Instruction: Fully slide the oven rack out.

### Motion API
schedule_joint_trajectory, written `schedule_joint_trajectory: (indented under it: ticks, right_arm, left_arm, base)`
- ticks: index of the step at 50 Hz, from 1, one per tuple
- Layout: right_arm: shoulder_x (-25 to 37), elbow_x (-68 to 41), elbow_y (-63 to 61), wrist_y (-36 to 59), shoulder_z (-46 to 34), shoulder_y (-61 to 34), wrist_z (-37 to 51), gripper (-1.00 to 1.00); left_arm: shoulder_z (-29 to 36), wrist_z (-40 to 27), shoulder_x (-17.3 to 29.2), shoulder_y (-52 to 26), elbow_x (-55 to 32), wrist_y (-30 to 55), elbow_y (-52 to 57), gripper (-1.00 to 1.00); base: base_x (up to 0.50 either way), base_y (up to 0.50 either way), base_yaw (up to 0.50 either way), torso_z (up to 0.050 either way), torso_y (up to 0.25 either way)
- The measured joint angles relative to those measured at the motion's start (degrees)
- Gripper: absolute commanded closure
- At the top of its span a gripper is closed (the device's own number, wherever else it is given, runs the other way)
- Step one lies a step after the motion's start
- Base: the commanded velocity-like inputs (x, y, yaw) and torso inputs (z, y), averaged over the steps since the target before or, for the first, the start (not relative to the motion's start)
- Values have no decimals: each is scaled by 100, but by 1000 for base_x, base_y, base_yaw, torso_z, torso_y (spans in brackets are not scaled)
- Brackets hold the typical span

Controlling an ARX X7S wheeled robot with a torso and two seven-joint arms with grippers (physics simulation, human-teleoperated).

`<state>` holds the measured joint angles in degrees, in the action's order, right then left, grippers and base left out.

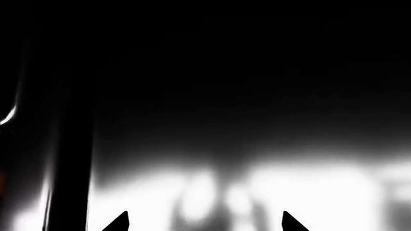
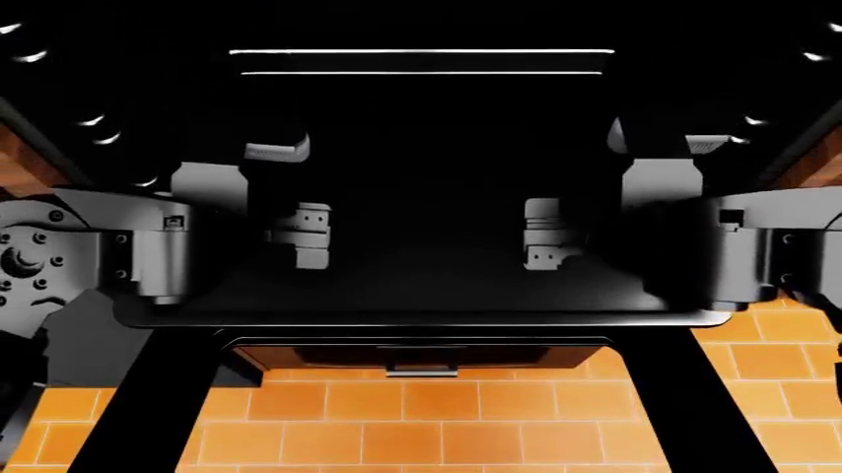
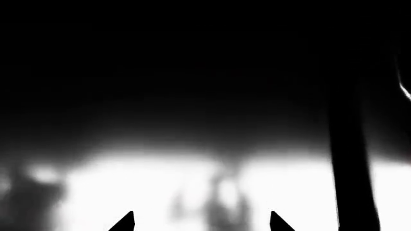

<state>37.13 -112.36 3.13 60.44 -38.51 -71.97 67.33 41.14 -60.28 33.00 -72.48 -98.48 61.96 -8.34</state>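
The oven rack (image 2: 421, 51) shows in the head view as a wide black tray with rounded front corners, between and under the grippers. The glossy black oven door (image 2: 421, 296) lies open and flat in front of it. My left arm (image 2: 132, 246) and right arm (image 2: 763, 246) reach in over the rack from either side, and their black fingers are lost against the dark. In the wrist views the left gripper (image 1: 205, 222) and right gripper (image 3: 202, 222) each show two fingertips set wide apart, open, with only a blurred bright reflection between them.
Below the rack's front edge, through the open door's window, shows a brown drawer with a short silver handle (image 2: 421, 371). Orange floor tiles (image 2: 421, 424) lie underneath. Two black slanting struts (image 2: 145, 404) cross the lower corners. The ends of the rack supports glint at the upper left (image 2: 93, 121) and right.
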Motion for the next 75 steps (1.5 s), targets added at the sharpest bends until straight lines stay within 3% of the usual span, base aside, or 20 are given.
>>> schedule_joint_trajectory:
  ticks: [75]
  right_arm:
    - [-68, 1162, 262, -417, -322, 1099, -904, -100]
  left_arm:
    - [82, 268, 119, 1323, 419, -901, 278, -100]
  base:
    - [0, 0, 0, 0, -4]
